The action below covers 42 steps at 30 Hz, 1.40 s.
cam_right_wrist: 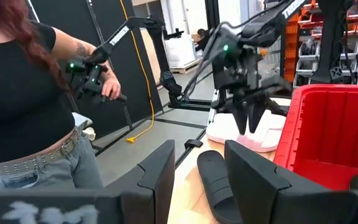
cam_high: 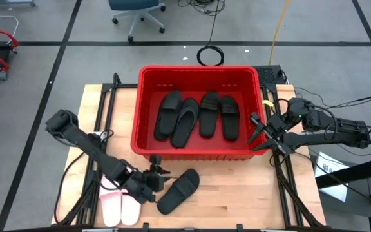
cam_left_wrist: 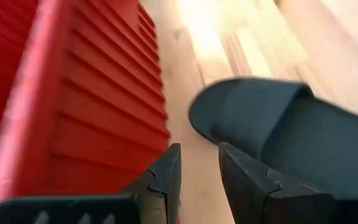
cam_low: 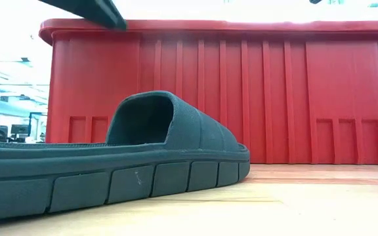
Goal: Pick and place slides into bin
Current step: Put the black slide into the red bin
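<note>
High view: The red bin (cam_high: 198, 80) sits at the centre of the table (cam_high: 237, 193) and holds four black slides (cam_high: 198, 116) side by side. A fifth black slide (cam_high: 179, 190) lies on the table in front of the bin, angled. The left gripper (cam_high: 158, 175) is just beside the toe end of this slide, jaws parted and holding nothing. A pale pink pair (cam_high: 121, 206) lies near the front-left edge, partly under the left arm. The right gripper (cam_high: 259, 132) waits at the bin's right wall, jaws apart and empty.

Low view: The loose black slide (cam_low: 110, 170) lies flat, sole down, in the foreground. The bin (cam_low: 241, 98) stands behind it.

Left wrist view: The two fingers (cam_left_wrist: 166, 180) stand apart with bare table between them. The slide (cam_left_wrist: 278, 130) lies just ahead and to one side; the bin wall (cam_left_wrist: 92, 112) runs along the other side.

Right wrist view: The fingers (cam_right_wrist: 157, 171) are spread and empty. Beyond them lie the black slide (cam_right_wrist: 219, 180), the pink pair (cam_right_wrist: 241, 134), the left gripper (cam_right_wrist: 248, 118) above them, the bin rim (cam_right_wrist: 328, 124), and a person (cam_right_wrist: 36, 106) standing beside the table.
</note>
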Each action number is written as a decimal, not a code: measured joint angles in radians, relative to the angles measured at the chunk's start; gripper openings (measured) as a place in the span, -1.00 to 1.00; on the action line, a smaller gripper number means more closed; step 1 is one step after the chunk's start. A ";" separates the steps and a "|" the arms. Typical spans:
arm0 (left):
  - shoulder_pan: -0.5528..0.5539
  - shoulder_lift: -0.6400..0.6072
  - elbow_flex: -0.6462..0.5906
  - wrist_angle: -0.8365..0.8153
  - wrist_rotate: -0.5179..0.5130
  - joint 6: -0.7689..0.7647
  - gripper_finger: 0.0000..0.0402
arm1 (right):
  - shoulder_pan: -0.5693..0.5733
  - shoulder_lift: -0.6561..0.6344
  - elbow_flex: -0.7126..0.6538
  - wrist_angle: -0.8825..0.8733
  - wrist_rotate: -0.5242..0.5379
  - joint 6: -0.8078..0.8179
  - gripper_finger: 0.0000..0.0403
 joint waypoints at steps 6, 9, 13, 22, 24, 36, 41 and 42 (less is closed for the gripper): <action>-0.012 0.105 0.000 0.012 0.021 0.057 -0.45 | 0.000 0.000 0.000 -0.001 0.000 0.000 -0.36; -0.012 0.140 0.000 0.027 0.055 0.078 -0.45 | 0.000 0.000 0.000 -0.003 0.000 0.000 -0.36; -0.005 0.185 0.000 0.050 0.091 0.083 -0.45 | 0.000 0.000 0.000 -0.004 0.000 0.000 -0.36; 0.016 0.247 0.000 0.178 0.103 0.103 -0.45 | 0.000 0.000 0.000 -0.004 0.000 0.000 -0.36; 0.023 0.247 0.000 0.194 0.095 0.119 -0.45 | 0.000 0.000 0.000 -0.004 0.000 0.000 -0.36; 0.070 0.247 -0.008 0.201 0.093 0.105 -0.45 | 0.000 0.000 0.000 -0.011 -0.001 0.000 -0.36; 0.083 0.292 -0.009 0.207 0.091 0.105 -0.45 | 0.000 0.000 0.000 -0.038 -0.001 0.000 -0.36; 0.082 0.309 -0.008 0.225 0.091 0.102 -0.45 | 0.000 0.000 0.000 -0.050 -0.001 0.000 -0.36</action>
